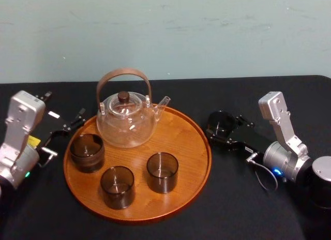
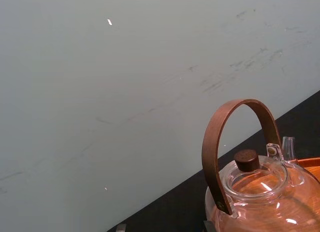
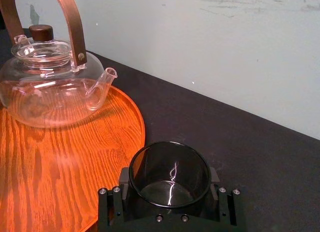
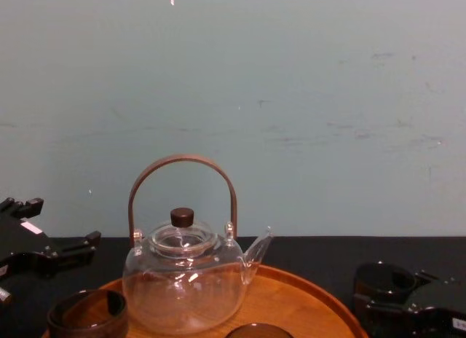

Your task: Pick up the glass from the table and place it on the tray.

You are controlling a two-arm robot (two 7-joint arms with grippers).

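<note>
The glass [image 1: 221, 123] is held clasped by the right gripper [image 3: 169, 179] just right of the tray [image 1: 191, 147], so a lift over its rim is called for next; the left gripper [image 1: 70, 125] is parked left of the tray.

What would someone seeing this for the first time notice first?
The round orange-brown tray in the middle stands out, with a clear glass teapot at its back and three dark glasses in front. Just off the tray's right edge, the right end effector grips a fourth dark glass. The left end effector sits by the tray's left edge.
</note>
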